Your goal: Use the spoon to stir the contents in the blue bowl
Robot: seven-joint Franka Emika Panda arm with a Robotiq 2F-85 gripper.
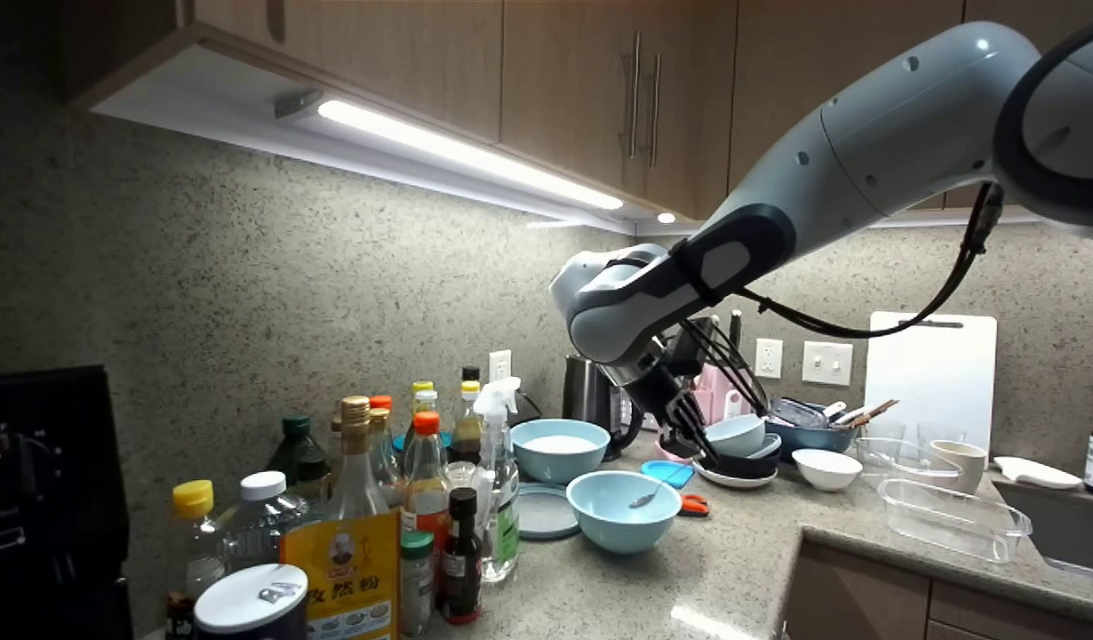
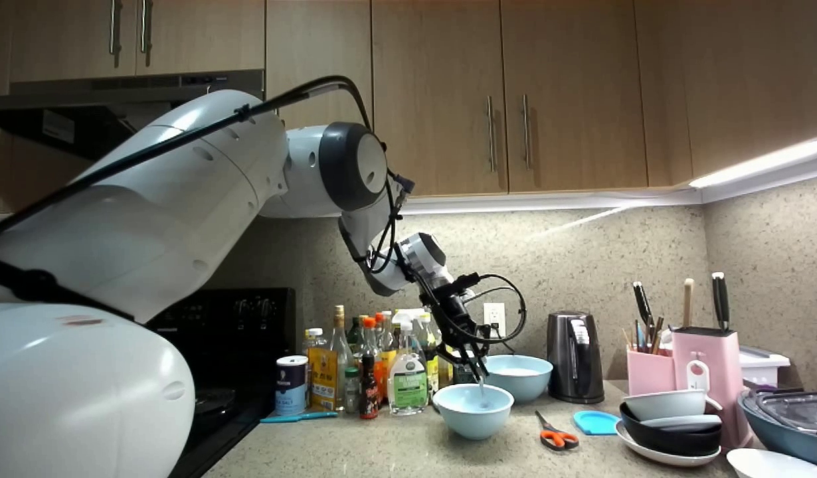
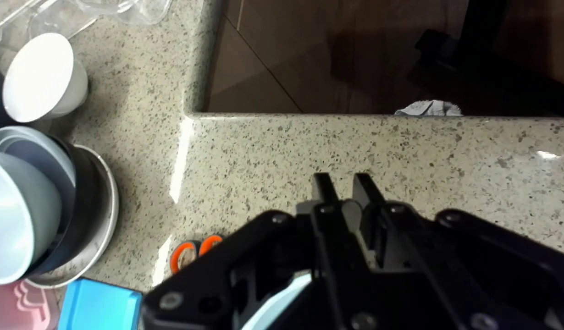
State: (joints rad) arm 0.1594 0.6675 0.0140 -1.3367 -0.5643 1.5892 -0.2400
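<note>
Claw [image 3: 343,185] closed on the spoon [image 1: 642,501], whose slanted long axis points head-down into the blue bowl [image 1: 622,528]

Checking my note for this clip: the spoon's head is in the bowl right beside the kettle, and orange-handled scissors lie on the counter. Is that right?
Wrong bowl: in both exterior views the spoon has its head in the blue bowl in front of the rear bowl beside the kettle. Orange-handled scissors do lie on the counter.
</note>
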